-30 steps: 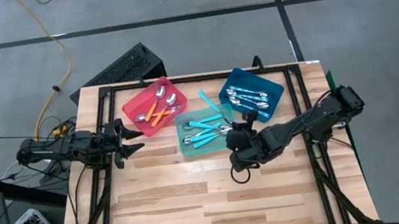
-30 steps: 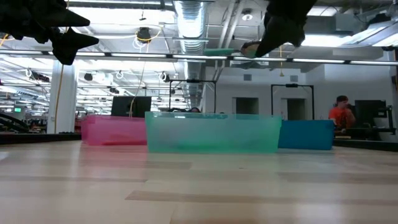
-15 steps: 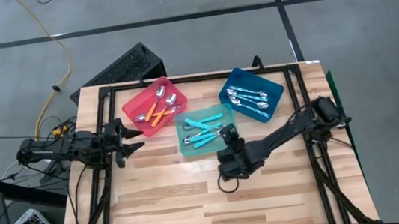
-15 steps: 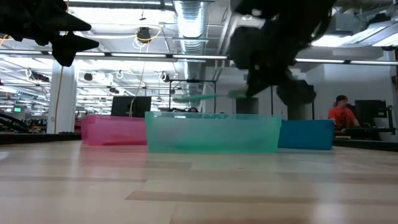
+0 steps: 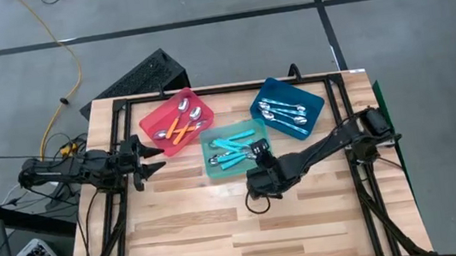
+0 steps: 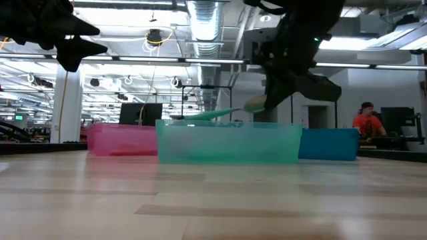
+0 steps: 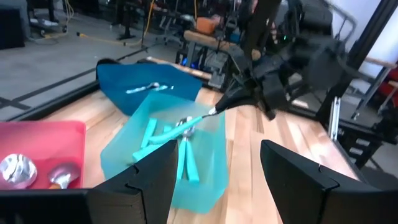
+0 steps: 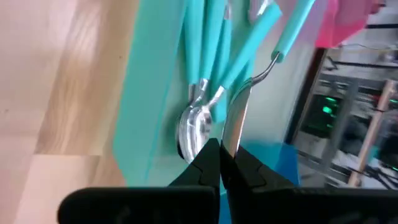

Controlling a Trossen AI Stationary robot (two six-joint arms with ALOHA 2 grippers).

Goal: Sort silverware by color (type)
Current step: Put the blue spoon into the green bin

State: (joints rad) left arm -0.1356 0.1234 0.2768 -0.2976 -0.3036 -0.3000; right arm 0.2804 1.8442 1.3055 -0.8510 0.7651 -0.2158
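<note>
Right pincer (image 5: pixel 258 152) is clamped shut on a teal-handled spoon (image 8: pixel 261 43) over the teal tray (image 5: pixel 212 173); left pincer (image 5: pixel 152 160) hangs wide open, empty.

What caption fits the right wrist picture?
Right tool lowers a teal spoon into the teal tray.

Grey floor (image 5: pixel 197 11), yellow cable (image 5: pixel 63 43), bright ceiling lights (image 6: pixel 133 17), seated person (image 6: pixel 365 120)

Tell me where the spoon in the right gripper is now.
High view: the teal-handled spoon hangs over the teal tray, mid-table between the red tray and blue tray, pinched by the right gripper.
</note>
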